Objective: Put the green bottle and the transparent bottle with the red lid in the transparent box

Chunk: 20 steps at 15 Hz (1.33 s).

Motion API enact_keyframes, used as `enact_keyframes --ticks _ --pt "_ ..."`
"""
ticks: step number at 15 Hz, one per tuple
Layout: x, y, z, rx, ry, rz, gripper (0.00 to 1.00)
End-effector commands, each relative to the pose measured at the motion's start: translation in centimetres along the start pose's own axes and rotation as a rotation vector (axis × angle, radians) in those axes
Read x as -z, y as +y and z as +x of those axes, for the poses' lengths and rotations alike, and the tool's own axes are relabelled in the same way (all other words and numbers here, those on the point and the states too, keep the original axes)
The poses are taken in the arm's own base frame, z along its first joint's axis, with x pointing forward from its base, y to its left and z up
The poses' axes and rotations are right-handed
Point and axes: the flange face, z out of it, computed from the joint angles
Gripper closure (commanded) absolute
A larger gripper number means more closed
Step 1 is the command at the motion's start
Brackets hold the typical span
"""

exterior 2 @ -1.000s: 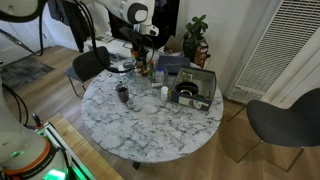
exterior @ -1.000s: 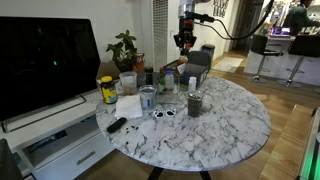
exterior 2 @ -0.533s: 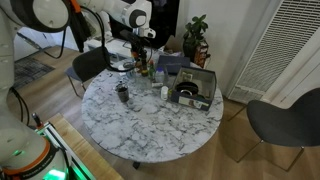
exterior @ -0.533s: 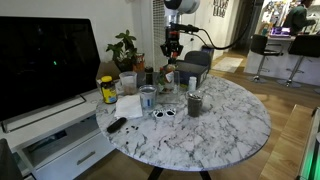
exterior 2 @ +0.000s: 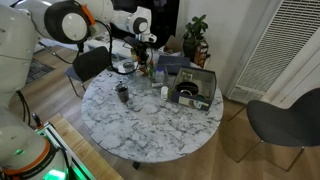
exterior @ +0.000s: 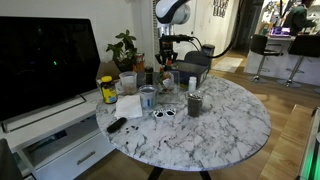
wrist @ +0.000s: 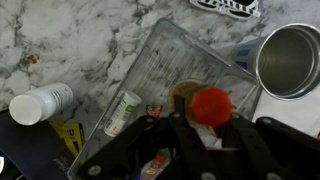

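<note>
Counter: a round marble top, white with grey veins (exterior: 235,125), in a living room with a dark television (exterior: 45,60) at one side.
Near edge: a black remote (exterior: 117,125) and a pair of patterned sunglasses (exterior: 163,113) lie flat on the counter.
Middle cluster: a yellow-labelled jar (exterior: 107,90) and a white napkin (exterior: 128,105) sit close together, a dark-filled glass jar (exterior: 194,103) well apart from them.
Transparent box: in the wrist view the transparent box (wrist: 165,65) rests on the counter, skewed, with one corner pointing to the top of the picture. A small pale tube (wrist: 123,112) lies flat on its floor.
Transparent bottle with the red lid: the transparent bottle with the red lid (wrist: 211,105) is upright, with its long axis vertical and its cap facing straight up at the wrist camera (so the body is mostly hidden under the cap). It hangs over the inside of the box, towards the wall nearest the steel cup. Whether its base touches the floor cannot be told.
Fingers: the fingers (wrist: 182,132) are clamped on the bottle just under the cap, one on each side.
Beside the box: a white bottle (wrist: 40,103) stands upright outside one wall, and a steel cup (wrist: 290,60) stands open-mouthed outside the opposite one.
Far side: the white arm (exterior: 170,12) reaches down over the far part of the counter, with a potted plant (exterior: 125,45) behind and a black chair (exterior 2: 88,65) at the edge.
</note>
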Motion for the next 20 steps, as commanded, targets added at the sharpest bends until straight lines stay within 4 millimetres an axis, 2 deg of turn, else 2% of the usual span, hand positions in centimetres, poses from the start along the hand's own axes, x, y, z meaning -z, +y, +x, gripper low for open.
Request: enact_keyframes --ticks 1,10,16,17,18,19,20 --pt "-1.3 -1.3 1.8 -0.043 0.002 -0.043 0.93" --pt "-4.9 -2.4 4.5 -0.038 -0.028 -0.055 0.93" --pt "-6.1 -2.8 5.5 -0.036 -0.019 -0.048 0.93" --pt "-6.1 -2.9 5.6 -0.036 -0.016 -0.051 0.75" --pt "-6.2 -2.8 5.6 -0.029 -0.020 -0.052 0.45" --pt "-6.1 -2.8 5.7 -0.028 -0.019 -0.058 0.45" --pt "-6.0 -2.8 5.7 -0.028 -0.016 -0.066 0.39"
